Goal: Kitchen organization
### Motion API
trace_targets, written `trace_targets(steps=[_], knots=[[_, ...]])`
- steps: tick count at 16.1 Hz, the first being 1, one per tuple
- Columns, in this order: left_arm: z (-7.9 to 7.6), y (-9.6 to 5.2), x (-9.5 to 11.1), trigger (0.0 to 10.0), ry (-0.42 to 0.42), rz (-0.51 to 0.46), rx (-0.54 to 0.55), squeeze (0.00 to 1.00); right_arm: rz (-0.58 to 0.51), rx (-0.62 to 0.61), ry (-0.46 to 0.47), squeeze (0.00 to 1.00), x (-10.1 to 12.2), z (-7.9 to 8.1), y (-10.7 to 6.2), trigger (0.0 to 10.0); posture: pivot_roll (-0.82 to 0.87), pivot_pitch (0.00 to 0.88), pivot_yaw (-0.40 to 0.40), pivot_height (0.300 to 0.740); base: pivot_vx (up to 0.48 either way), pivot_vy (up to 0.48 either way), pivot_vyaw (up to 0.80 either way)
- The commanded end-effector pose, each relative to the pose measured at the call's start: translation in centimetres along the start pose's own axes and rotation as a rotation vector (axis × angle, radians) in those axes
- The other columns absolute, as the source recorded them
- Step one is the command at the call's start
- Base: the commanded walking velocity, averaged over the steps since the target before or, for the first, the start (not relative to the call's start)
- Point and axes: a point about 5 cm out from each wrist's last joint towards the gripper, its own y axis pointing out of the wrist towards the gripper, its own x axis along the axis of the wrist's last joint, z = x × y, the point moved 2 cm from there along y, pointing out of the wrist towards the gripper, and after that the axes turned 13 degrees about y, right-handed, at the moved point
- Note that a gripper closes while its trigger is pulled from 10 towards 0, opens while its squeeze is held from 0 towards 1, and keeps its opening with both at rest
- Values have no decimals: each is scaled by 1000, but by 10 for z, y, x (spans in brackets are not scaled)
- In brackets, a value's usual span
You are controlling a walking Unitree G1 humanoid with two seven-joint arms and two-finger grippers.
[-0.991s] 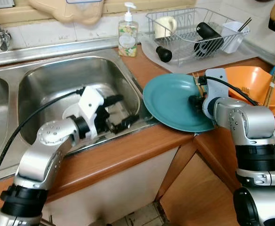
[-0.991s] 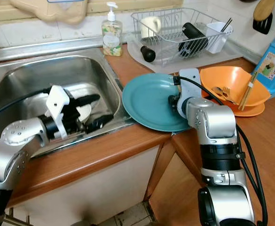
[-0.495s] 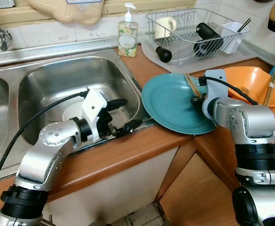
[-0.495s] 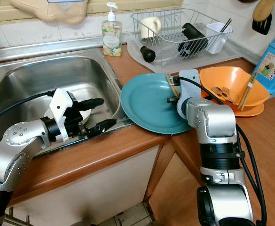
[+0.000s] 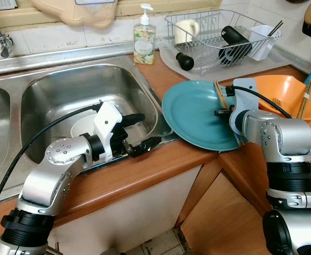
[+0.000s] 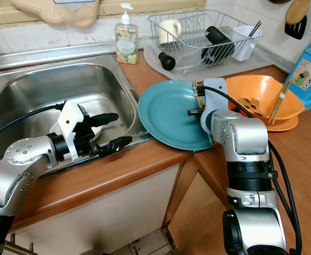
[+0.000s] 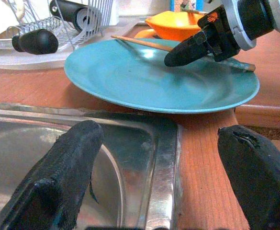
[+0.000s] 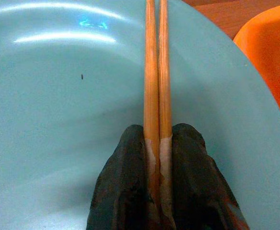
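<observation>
Chopsticks (image 8: pixel 155 86), a wooden pair lying side by side, are pinched between the two black fingers of our right pincer (image 8: pixel 156 163), which sits over the teal plate (image 5: pixel 198 114) toward its 3 o'clock rim. The wrist view shows the sticks running straight out along the fingers, tips pointing across the plate toward 12 o'clock; we judge they are held parallel like this so the pair can be carried off together rather than one at a time. The plate itself lies on the wooden bench (image 5: pixel 144 175), its 9 o'clock edge overhanging the rim of the steel sink (image 5: pixel 65 90). Just past its 3 o'clock side stands an orange bowl (image 5: pixel 285 93) with more utensils in it, and at 12 o'clock is the wire dish rack (image 5: pixel 219 34) with a white cutlery cup (image 5: pixel 262 40), which we take to be a likely home for the sticks. Our left pincer (image 5: pixel 136 133) has its fingers spread apart and holds nothing; it hovers at the sink's near right corner, one finger over the basin and one over the bench edge, aimed at the plate. A small white dish (image 5: pixel 83 127) lies in the basin behind it.
</observation>
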Motion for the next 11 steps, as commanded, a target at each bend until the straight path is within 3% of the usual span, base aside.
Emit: trace_targets(steps=[1,3,4,5,7,8,9,10,11], knots=[[0,4,6,10000,25,-6,-11,0,-1,3,0,0,0,0,0,0,-183,0,-25,740,0,0,0],[6,8,8,10000,23,-17,29,0,-111,87,-26,0,16,10,-8,588,-182,0,-19,740,0,0,0],[11,11,9,10000,25,-15,56,0,-227,193,-68,0,28,20,-19,196,-180,0,-19,740,0,0,0],[12,11,10,10000,23,-15,59,0,-233,210,-68,0,30,21,-22,0,-180,0,-19,740,0,0,0],[20,15,18,10000,-17,-64,92,0,-298,402,6,0,38,34,-39,0,-179,0,-17,740,0,0,0],[23,17,21,10000,-34,-88,97,71,-326,463,-7,0,37,37,-44,0,-179,0,-17,740,0,0,0],[23,18,24,10000,-45,-107,97,322,-339,497,-30,0,36,39,-46,0,-178,0,-12,740,0,0,0],[27,21,32,10000,-97,-164,118,325,-364,609,-43,0,33,48,-54,0,-179,0,-10,740,0,0,0],[28,23,36,10000,-157,-207,119,24,-383,701,-46,0,31,55,-62,0,-179,0,-10,740,0,0,0]])
